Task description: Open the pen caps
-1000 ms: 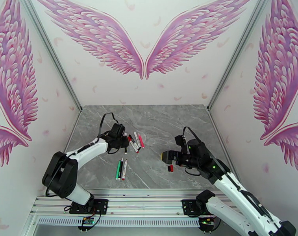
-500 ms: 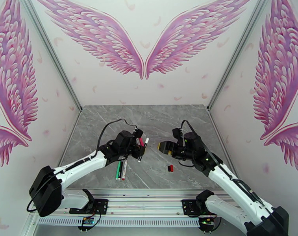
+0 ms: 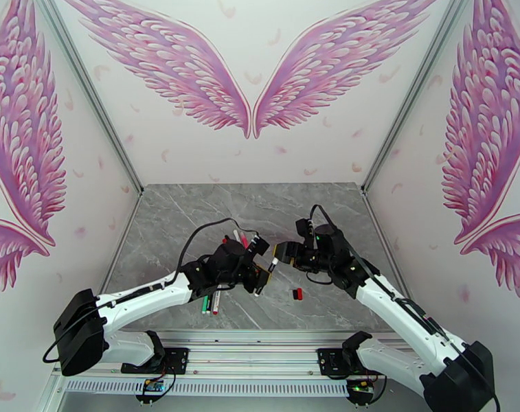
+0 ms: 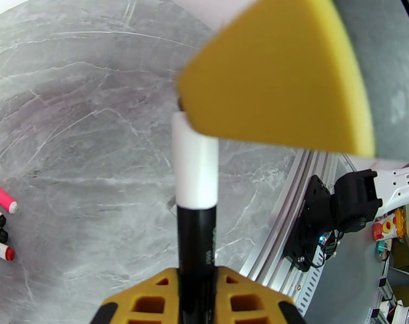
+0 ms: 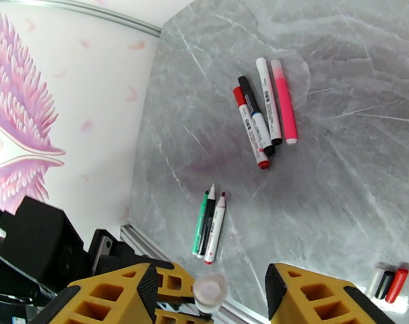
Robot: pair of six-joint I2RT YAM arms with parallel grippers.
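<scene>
My left gripper (image 3: 263, 272) (image 4: 196, 284) is shut on a pen with a black barrel (image 4: 196, 249), held above the middle of the table. The pen's white cap (image 4: 195, 163) (image 3: 274, 259) points at my right gripper (image 3: 286, 252) (image 5: 209, 284). In the right wrist view the cap's round end (image 5: 209, 290) sits between the two yellow fingers (image 5: 115, 295), with a gap on each side. A yellow pad (image 4: 280, 71) of the right gripper hangs over the cap's tip in the left wrist view. Three loose pen caps (image 5: 388, 282) (image 3: 297, 294), whitish, black and red, lie together on the table.
Several capped pens (image 5: 261, 117) (image 3: 239, 238) lie side by side farther back on the grey marble table (image 3: 314, 207). Three uncapped pens (image 5: 208, 228) (image 3: 210, 303), green, black and red, lie near the front edge. A metal rail (image 3: 260, 341) runs along the near side.
The left arm lifted a pen from the pile and carried it right to the table's middle. The right gripper moved up and left from the loose caps to meet it, its jaws narrowing.
</scene>
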